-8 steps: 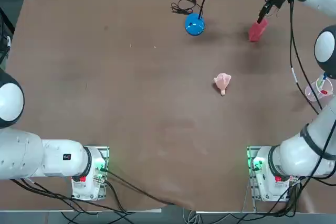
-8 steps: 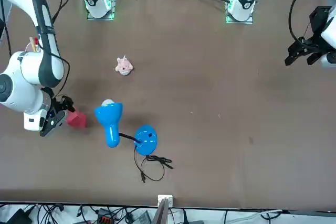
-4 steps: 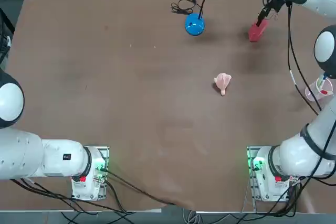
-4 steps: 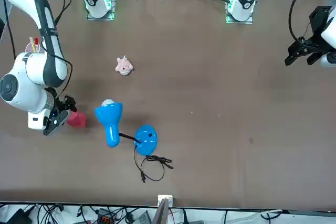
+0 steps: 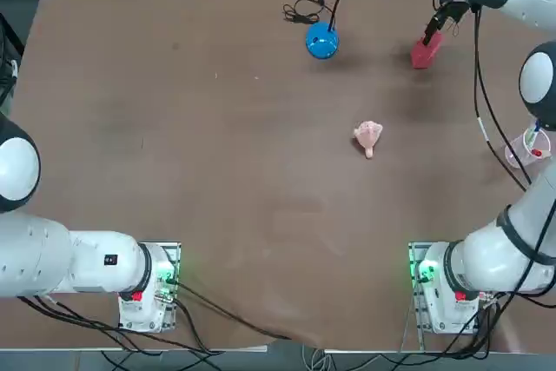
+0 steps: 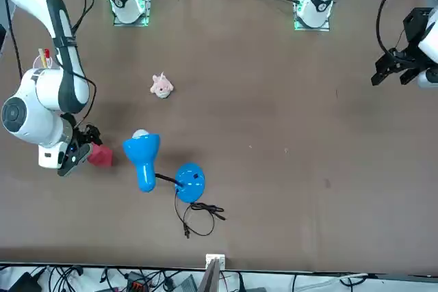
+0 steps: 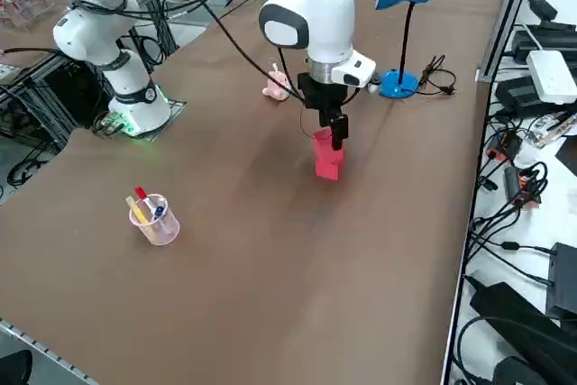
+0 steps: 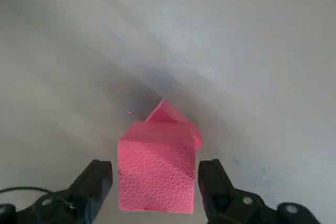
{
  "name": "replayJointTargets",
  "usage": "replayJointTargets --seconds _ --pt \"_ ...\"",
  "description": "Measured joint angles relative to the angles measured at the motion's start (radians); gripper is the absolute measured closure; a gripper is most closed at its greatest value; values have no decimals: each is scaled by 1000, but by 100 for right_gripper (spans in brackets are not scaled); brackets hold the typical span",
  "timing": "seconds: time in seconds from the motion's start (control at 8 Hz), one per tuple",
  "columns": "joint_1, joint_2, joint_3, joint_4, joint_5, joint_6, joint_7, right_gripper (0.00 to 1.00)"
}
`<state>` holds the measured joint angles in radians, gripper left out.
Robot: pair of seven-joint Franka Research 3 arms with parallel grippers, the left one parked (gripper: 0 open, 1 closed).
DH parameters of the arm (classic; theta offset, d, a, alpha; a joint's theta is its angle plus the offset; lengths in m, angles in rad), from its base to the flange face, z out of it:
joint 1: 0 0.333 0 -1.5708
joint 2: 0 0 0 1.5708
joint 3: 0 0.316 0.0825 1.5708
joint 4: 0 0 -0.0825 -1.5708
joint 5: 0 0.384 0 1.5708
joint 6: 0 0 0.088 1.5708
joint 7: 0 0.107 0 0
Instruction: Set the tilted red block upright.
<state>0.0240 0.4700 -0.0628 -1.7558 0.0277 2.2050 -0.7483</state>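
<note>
Right tool [image 8: 155,184] open, fingers astride unmarked red block [image 8: 156,169].

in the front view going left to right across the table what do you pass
right gripper with open fingers → red block → blue lamp head → pink toy → lamp's blue base

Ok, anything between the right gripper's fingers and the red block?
Nothing. In the wrist view the open right gripper straddles the red block, with only thin bare gaps between the block's sides and each finger.
</note>
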Motion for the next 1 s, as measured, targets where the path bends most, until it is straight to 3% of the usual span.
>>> replayJointTargets --seconds 1.0 --pt "0 28 0 -1 -14 6 1 1"
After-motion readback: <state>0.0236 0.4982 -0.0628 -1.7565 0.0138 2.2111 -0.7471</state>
